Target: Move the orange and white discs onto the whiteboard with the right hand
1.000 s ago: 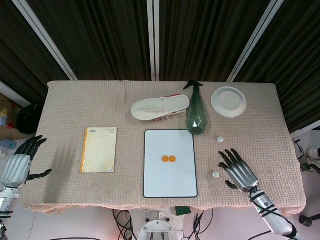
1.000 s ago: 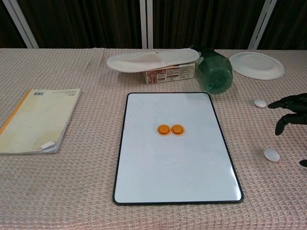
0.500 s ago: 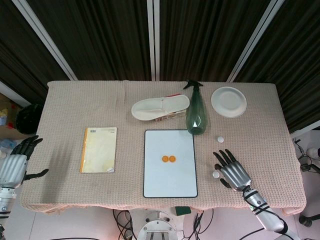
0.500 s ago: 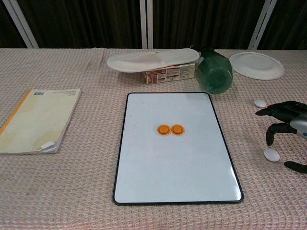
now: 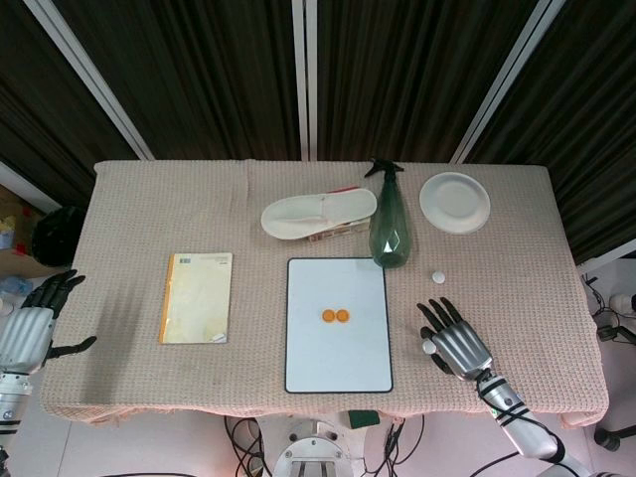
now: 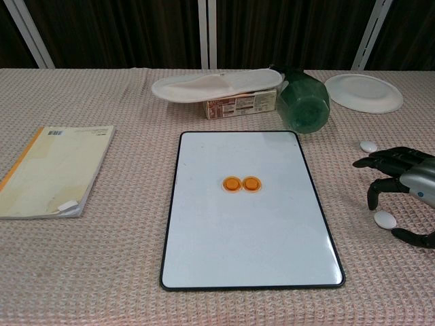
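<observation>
Two orange discs (image 5: 335, 316) (image 6: 242, 183) lie side by side in the middle of the whiteboard (image 5: 338, 366) (image 6: 245, 238). One white disc (image 5: 438, 276) (image 6: 368, 146) sits on the cloth right of the board, by the green bottle. A second white disc (image 5: 428, 347) (image 6: 385, 219) lies nearer the front. My right hand (image 5: 453, 342) (image 6: 404, 187) rests on the cloth by it with fingers spread, holding nothing; the thumb is beside the disc. My left hand (image 5: 35, 323) hangs open off the table's left edge.
A yellow notebook (image 5: 197, 297) (image 6: 49, 170) lies left of the board. Behind the board are a white slipper (image 5: 318, 213) (image 6: 216, 85) on a small box, a green spray bottle (image 5: 389, 221) (image 6: 304, 102) and a white plate (image 5: 454, 202) (image 6: 363, 92).
My right hand has slid left and slightly forward, coming to the nearer white disc. The left hand has barely moved. Discs have not moved.
</observation>
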Available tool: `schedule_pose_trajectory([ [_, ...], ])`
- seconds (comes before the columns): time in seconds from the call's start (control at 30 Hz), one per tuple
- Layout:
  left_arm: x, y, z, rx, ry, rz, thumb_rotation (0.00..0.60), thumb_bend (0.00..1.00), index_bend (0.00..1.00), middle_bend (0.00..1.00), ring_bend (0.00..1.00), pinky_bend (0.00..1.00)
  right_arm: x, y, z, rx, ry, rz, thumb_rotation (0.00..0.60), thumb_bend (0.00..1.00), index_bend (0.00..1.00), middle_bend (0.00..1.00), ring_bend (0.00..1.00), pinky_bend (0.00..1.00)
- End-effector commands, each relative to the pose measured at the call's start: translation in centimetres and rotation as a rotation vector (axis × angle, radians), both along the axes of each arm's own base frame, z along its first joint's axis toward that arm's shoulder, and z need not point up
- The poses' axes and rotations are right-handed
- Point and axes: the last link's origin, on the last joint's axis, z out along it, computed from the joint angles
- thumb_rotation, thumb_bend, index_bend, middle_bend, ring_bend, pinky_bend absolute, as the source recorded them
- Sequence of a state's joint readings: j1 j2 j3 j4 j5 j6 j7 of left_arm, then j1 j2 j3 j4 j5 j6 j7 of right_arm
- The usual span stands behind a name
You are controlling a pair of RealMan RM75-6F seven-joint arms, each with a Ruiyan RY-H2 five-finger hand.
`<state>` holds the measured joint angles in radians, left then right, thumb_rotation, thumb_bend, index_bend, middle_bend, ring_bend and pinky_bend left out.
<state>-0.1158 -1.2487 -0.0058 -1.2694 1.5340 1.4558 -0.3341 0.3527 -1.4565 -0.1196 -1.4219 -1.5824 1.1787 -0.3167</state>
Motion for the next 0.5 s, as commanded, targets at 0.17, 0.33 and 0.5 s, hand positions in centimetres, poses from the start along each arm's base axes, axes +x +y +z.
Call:
schedule_pose_trajectory([
  [0.17, -0.01, 0.0, -0.06, -0.002, 0.001, 0.0, 0.6, 0.0, 0.14, 0.09, 0.09, 0.17, -0.06, -0.07, 0.0, -0.004, 0.002, -0.007, 0.6, 0.34, 0.42, 0.04, 0.0, 0.0],
  [0.33, -0.04, 0.02, -0.1, -0.004, 0.001, 0.002, 0.6, 0.0, 0.14, 0.09, 0.09, 0.17, -0.06, -0.04, -0.01, -0.007, -0.007, -0.02, 0.6, 0.35, 0.48, 0.07, 0.0, 0.0],
  [0.5, -0.06, 0.07, -0.12, -0.005, 0.001, 0.001, 0.6, 0.0, 0.14, 0.09, 0.09, 0.17, 0.3, -0.23, 0.34, -0.027, -0.025, -0.003, 0.6, 0.36, 0.51, 0.07, 0.0, 0.0],
])
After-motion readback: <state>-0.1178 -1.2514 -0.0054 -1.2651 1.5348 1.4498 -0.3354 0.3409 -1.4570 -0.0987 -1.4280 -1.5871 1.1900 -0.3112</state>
